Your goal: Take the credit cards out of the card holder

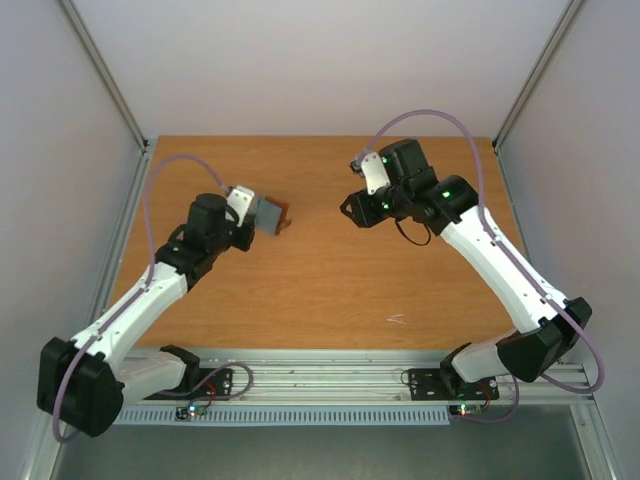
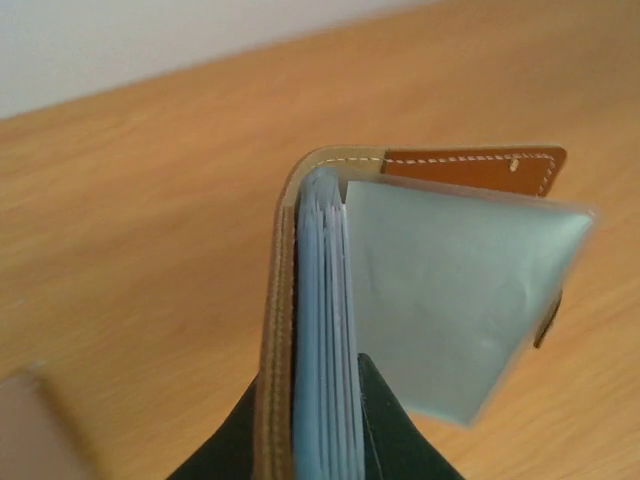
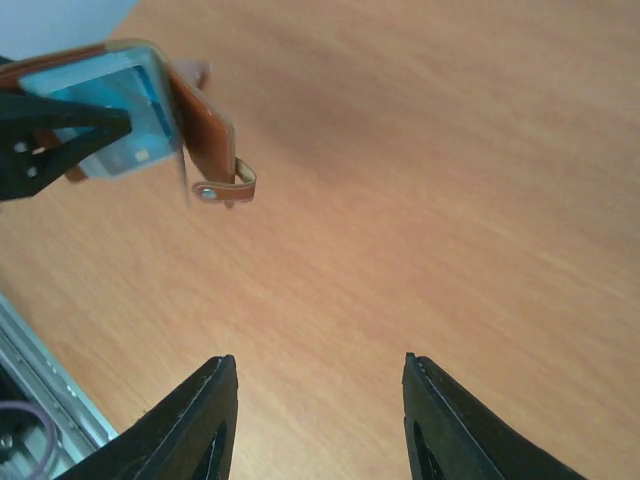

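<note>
The card holder is gripped, spread open, by the clenched left claw and held above the worktop, its pockets presented to the released, empty right claw nearby, apparently for extraction.

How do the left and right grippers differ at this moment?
The left gripper is shut on the brown leather card holder, which hangs open showing its pale blue-grey inside; the right gripper holds nothing. The left gripper's jaws stand close together; the right gripper's stand wide apart over the wooden table. Both are black-fingered and point roughly toward each other.
</note>
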Controlling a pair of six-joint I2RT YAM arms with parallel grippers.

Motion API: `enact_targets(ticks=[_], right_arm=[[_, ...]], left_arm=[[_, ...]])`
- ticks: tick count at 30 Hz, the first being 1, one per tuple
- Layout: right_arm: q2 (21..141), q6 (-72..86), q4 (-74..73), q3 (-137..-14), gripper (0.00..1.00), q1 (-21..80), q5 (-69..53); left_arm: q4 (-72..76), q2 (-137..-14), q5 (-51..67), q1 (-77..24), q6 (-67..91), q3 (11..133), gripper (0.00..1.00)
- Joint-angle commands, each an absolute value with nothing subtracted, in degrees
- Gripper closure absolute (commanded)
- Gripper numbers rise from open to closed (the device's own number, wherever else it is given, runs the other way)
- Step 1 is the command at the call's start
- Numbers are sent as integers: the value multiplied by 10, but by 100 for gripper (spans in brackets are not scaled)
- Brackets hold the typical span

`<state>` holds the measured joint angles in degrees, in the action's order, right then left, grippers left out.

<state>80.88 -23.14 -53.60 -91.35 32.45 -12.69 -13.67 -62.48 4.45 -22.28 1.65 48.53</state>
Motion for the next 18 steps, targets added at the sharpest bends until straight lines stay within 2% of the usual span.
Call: enact_targets(ticks=[1,4,7,9,12,18], right_arm=[[804,-235,-525,-878,54,363,-154],[795,-228,-454,-858,54,405,-212],[789,-179,-309,-814,54,425,-343],[788,-120,-179,-774,54,427,-417],[797,-37,-25,-734,55,427,-447],[805,-21,-2,-721,60,416,-429]], left_arm=[[-138,-643,-106,-224,-313,434,100],[-105,-652,-129,-225,-446,449,100],[-177,-668,-115,-225,-401,519,100],[-240,-664,-8,-225,-292,559,100],[-267,-648,155,-225,-177,580,100],[-207,-624,368,-213,52,577,100]])
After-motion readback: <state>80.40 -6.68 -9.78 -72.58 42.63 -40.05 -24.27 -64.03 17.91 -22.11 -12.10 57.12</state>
